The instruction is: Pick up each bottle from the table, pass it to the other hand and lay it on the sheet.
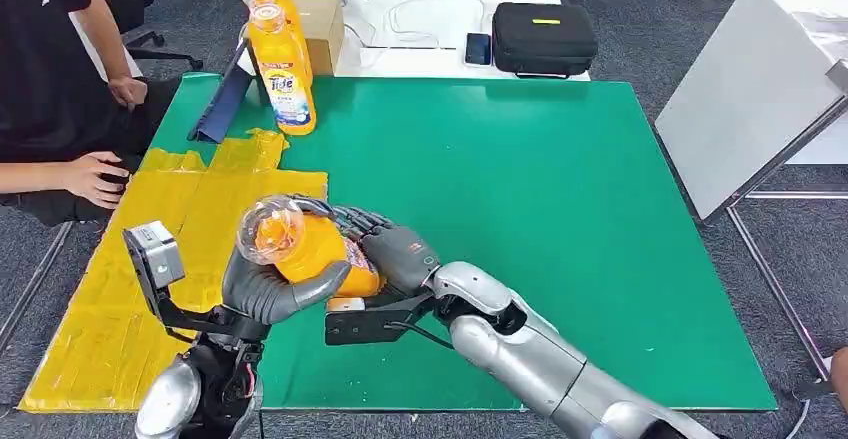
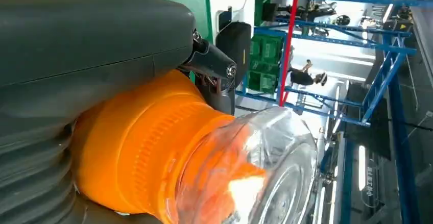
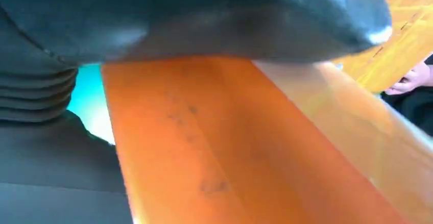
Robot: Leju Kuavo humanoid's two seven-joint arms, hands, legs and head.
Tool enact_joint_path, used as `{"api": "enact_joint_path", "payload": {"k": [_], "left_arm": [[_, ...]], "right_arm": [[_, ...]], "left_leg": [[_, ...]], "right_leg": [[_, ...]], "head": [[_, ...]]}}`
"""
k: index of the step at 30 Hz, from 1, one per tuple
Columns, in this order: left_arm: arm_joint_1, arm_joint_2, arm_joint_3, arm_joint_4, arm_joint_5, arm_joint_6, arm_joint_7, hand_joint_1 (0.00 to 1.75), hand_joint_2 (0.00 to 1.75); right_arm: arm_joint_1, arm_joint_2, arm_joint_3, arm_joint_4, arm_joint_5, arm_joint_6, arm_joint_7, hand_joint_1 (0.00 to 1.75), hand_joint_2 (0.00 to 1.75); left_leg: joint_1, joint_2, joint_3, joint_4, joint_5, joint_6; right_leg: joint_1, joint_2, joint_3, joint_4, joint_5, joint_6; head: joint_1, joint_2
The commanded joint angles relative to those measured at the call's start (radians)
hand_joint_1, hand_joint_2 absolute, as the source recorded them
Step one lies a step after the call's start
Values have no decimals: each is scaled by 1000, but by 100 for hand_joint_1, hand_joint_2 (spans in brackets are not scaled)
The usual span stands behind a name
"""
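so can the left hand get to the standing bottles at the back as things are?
Probably not yet: the left hand grips the orange bottle, and the standing bottles sit at the far edge of the green table.

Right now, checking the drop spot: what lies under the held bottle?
Under the orange bottle, gripped by left hand, green mat beside the yellow sheet; directly beneath is hidden.

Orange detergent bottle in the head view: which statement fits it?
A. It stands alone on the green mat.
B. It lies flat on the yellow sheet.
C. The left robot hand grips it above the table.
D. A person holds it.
C: the orange detergent bottle sits between the left hand and right hand.
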Motion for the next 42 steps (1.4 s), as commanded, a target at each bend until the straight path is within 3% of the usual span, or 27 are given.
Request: {"api": "enact_joint_path", "payload": {"k": [1, 7, 20, 27, 28, 29, 32, 35, 38, 39, 42], "left_arm": [[-54, -15, 11, 1, -55, -7, -13, 175, 175], [-91, -47, 91, 2, -182, -12, -1, 175, 175], [-91, -60, 98, 1, -191, -20, 12, 175, 175], [-120, -72, 168, -6, -394, -41, -1, 175, 175], [-113, -68, 177, -15, -473, -56, 5, 175, 175], [-109, -67, 192, -32, -559, -71, 11, 175, 175], [-113, -59, 233, -57, -808, -152, 42, 175, 175], [-94, -91, 278, 0, -1125, -253, -19, 175, 175], [-121, -118, 278, -60, -1164, -318, 32, 175, 175], [-99, -108, 276, -64, -1249, -336, 48, 175, 175], [3, -97, 298, -38, -1378, -305, 7, 175, 175]], "right_arm": [[21, -14, 1, -12, 19, 7, -19, 0, 0], [43, -25, -20, -52, 61, 15, -17, 0, 0], [44, -21, -25, -48, 66, 17, -18, 0, 0], [56, -33, -33, -100, 125, 43, -8, 0, 0], [101, -59, -25, -218, 164, 114, 125, 0, 0], [150, -105, -11, -332, 180, 126, 177, 0, 0], [225, -180, -9, -450, 240, 116, 220, 0, 0], [408, -204, -165, -507, 415, 73, 108, 0, 0], [441, -189, -206, -604, 471, 139, 113, 0, 0], [503, -168, -268, -631, 512, 130, 119, 0, 0], [682, -139, -427, -717, 557, 22, 73, 0, 0]], "left_leg": [[2, -4, 2, 1, -1, -4], [2, -5, 1, 2, -1, -4], [2, -3, 1, 1, -1, -4], [2, -4, 1, 2, 0, -5], [2, -3, 0, 1, 0, -3], [2, -3, 0, 2, 0, -4], [2, -8, 1, 2, -1, -4], [0, -9, 0, -1, 1, -2], [2, -10, 0, 1, -2, -4], [1, -8, -4, 2, -1, -3], [1, -5, -4, 1, -2, -3]], "right_leg": [[1, -3, 3, 0, -1, -2], [1, -4, 2, 1, -1, -2], [1, -2, 2, 1, -1, -2], [1, -3, 1, 1, -1, -2], [1, -2, 0, 1, -1, -2], [1, -2, 0, 2, -1, -2], [2, -7, 3, 0, -3, -2], [0, -6, -7, -2, -2, -1], [1, -7, -5, 0, -4, -2], [1, -5, -10, 1, -3, -1], [1, -3, -1, -1, -2, -2]], "head": [[0, 0], [0, 0], [0, 0], [0, 0], [0, 0], [0, 0], [0, 0], [0, 0], [0, 0], [0, 0], [0, 0]]}}
